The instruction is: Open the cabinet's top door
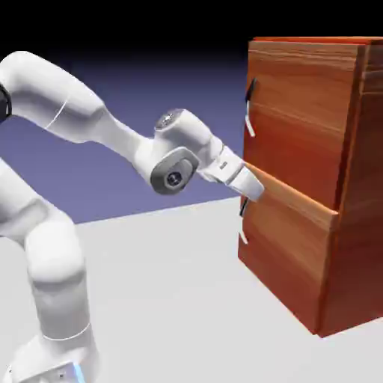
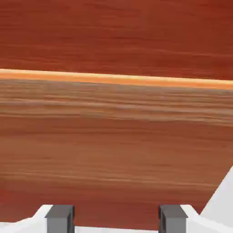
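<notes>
cabinet (image 1: 357,194) right of arm (image 1: 123,138), top door (image 1: 299,112) above lower panel (image 1: 288,243)

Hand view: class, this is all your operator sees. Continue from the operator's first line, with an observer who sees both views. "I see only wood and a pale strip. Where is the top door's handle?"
Observer: The handle is by the top door's edge at the exterior view's left.
Operator: Are my fingers level with it?
Observer: No, the hand is lower, in front of the strip between the doors.
Operator: Any other handle nearby?
Observer: Yes, the lower door's handle shows just below the hand in the exterior view.
</notes>
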You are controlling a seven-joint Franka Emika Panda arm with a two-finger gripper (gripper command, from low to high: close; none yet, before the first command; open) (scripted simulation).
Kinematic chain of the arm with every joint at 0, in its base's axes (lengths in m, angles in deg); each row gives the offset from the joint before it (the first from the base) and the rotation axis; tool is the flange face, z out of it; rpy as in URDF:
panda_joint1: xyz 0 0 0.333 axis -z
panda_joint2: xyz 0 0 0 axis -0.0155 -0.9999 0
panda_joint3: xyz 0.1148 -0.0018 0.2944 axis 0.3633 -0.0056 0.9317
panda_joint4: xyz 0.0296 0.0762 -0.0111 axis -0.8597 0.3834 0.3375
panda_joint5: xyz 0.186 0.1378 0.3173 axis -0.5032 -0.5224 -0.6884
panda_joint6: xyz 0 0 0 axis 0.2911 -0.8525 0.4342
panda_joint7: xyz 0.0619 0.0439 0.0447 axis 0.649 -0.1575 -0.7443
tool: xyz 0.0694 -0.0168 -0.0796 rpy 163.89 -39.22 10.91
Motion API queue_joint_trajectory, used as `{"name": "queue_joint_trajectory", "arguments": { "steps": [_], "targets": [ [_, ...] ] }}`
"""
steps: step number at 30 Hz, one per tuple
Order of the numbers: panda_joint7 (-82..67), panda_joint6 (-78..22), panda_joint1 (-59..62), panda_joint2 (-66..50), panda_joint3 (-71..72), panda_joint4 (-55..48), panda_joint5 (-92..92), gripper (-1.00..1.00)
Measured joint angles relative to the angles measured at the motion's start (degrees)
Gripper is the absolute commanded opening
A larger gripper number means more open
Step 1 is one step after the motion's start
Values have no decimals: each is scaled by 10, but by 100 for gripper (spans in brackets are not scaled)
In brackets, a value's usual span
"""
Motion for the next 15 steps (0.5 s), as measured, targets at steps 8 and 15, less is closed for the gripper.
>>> {"name": "queue_joint_trajectory", "arguments": {
  "steps": [8, 15],
  "targets": [
    [-135, 8, 70, 28, 83, -52, -199, 0],
    [-253, 16, 131, 53, 155, -98, -374, 0]
  ]
}}
